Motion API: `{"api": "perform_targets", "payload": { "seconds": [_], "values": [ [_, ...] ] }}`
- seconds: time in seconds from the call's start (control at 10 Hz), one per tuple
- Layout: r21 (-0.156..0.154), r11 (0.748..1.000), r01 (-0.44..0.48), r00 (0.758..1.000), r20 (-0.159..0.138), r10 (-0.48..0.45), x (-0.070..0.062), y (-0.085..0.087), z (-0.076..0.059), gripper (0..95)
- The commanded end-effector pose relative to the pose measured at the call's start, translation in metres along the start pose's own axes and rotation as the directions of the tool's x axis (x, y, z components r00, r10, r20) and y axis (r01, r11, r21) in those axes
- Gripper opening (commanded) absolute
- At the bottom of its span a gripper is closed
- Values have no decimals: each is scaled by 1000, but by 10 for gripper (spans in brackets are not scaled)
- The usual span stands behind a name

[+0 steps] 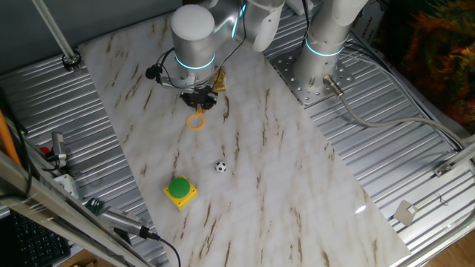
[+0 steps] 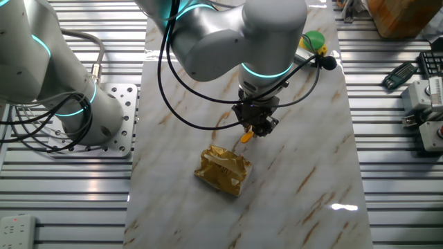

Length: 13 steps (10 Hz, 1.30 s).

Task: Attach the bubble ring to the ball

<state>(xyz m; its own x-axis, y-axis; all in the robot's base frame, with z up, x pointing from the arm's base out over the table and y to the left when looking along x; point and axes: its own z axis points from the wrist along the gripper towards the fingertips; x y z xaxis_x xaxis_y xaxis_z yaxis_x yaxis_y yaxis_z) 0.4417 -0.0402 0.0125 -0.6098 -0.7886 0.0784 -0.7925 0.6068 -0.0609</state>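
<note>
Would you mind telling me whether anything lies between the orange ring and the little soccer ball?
Nothing visible does: bare marble separates the orange plastic bubble ring, hanging under the hand, from the black-and-white soccer ball. The green button sits off to the side.

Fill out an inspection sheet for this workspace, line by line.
Surface: marble-look board on a ribbed metal table.
Job's things: bubble ring under the gripper; ball apart from it, loose on the board.
Clutter: green button on yellow base; crumpled golden wrapper.
Gripper: gripper low at the ring's handle; grip cannot be told.
Cables: black cables loop around the arm.
Surroundings: power strip in one corner.
</note>
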Motion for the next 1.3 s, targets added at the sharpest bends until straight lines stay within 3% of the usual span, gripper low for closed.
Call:
{"api": "perform_targets", "payload": {
  "seconds": [0.1,1.0,1.1,1.3],
  "values": [
    [2,1000,-2,1000,0,2,0,-1,1,190],
    [7,1000,-12,1000,9,12,0,-1,5,190],
    [2,1000,-26,1000,6,26,0,-1,5,0],
    [-1,999,-40,999,5,40,0,-1,5,0]
  ]
}}
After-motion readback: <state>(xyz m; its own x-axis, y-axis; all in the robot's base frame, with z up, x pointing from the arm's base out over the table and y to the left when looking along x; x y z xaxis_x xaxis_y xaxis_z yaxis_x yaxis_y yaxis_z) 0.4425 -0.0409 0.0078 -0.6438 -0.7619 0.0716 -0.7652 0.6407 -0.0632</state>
